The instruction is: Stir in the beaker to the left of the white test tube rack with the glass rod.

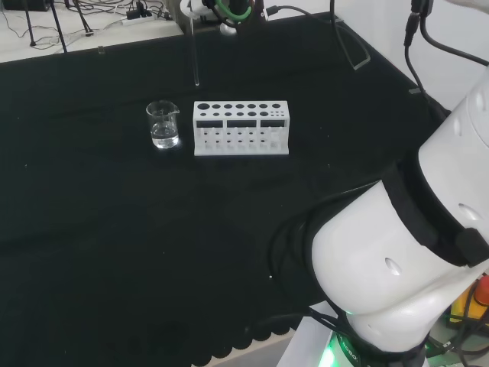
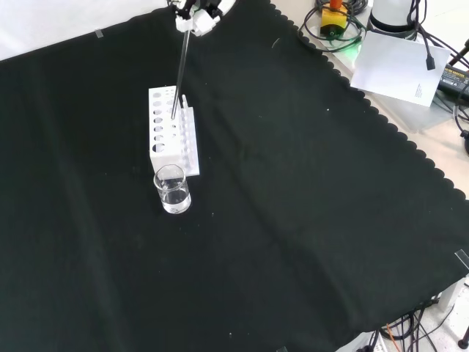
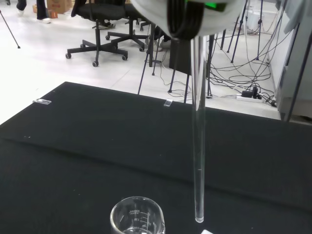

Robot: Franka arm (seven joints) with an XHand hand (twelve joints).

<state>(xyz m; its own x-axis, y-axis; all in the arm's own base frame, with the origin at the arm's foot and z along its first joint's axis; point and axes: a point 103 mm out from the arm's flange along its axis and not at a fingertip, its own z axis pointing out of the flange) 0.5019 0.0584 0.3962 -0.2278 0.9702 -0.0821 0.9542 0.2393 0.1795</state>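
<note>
Hand (image 2: 196, 15) high at the front view's top, fingers pinching the rod (image 2: 179, 70) by its upper end. Rod hanging upright above the rack (image 2: 170, 132), tip clear of it. Beaker (image 1: 163, 125) with clear liquid just left of the rack in the head view, on the cloth (image 1: 92, 214).

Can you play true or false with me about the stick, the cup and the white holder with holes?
1. The glass rod is already dipping in the beaker. False: its tip hangs in the air outside the beaker.
2. The beaker has clear liquid in the bottom. True.
3. The white test tube rack is full of tubes. False: its holes look empty.
4. The robot hand holds the rod by its top end. True.
5. The beaker lies tipped over. False: it stands upright beside the rack.
</note>
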